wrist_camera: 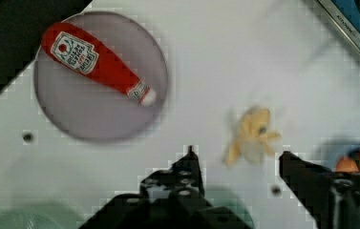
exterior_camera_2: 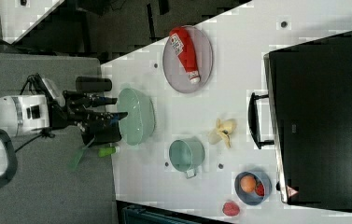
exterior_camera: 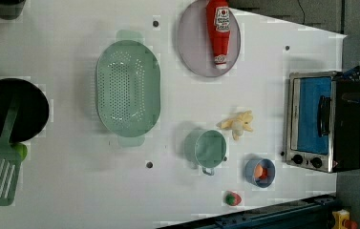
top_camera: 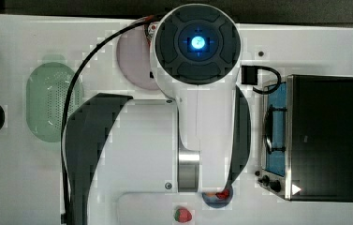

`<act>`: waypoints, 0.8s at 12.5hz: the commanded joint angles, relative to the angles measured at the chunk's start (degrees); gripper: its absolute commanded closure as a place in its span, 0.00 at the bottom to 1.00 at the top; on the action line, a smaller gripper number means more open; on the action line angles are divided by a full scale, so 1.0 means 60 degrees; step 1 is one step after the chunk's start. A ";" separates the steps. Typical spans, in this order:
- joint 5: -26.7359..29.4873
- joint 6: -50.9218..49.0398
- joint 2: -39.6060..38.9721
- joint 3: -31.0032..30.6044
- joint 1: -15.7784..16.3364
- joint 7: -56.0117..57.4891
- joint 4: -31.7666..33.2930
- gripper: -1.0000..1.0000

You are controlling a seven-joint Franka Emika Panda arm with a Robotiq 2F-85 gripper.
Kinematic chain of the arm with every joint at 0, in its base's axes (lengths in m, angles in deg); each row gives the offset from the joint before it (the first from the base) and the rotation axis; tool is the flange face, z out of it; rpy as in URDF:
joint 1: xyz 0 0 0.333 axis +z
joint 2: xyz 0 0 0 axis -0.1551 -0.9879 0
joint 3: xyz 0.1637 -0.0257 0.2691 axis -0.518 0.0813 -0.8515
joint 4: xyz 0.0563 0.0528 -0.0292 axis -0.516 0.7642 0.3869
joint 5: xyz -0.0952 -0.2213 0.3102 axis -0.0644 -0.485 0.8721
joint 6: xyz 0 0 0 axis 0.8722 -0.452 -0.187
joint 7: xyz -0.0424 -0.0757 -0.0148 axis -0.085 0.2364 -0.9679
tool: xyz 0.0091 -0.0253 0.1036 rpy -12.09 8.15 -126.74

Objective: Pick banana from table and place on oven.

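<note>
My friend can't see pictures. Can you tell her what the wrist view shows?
The robot's open claw hangs above a yellow banana lying on the white table. A red ketchup bottle rests on a round grey plate nearby, and the oven peeks in at one corner.

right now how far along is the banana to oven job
Nothing looks done yet: the banana lies on the table, between the green cup and the oven, whose black top is bare. In hand: the gripper is open above the table, with the banana between its fingers in the wrist view, not gripped. Left: descend, grasp, lift and set it on the oven.
</note>
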 commanded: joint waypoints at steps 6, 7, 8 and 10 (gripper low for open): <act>0.0076 -0.2147 0.5109 0.0237 -0.0239 -0.0709 0.2946 0.00; 0.0076 -0.2067 0.4966 0.0237 -0.0239 -0.0709 0.3033 0.00; 0.0076 -0.1924 0.4753 0.0232 -0.0238 -0.0709 0.3135 0.00; 0.0076 -0.1231 0.4145 0.0213 -0.0234 -0.0709 0.3390 0.00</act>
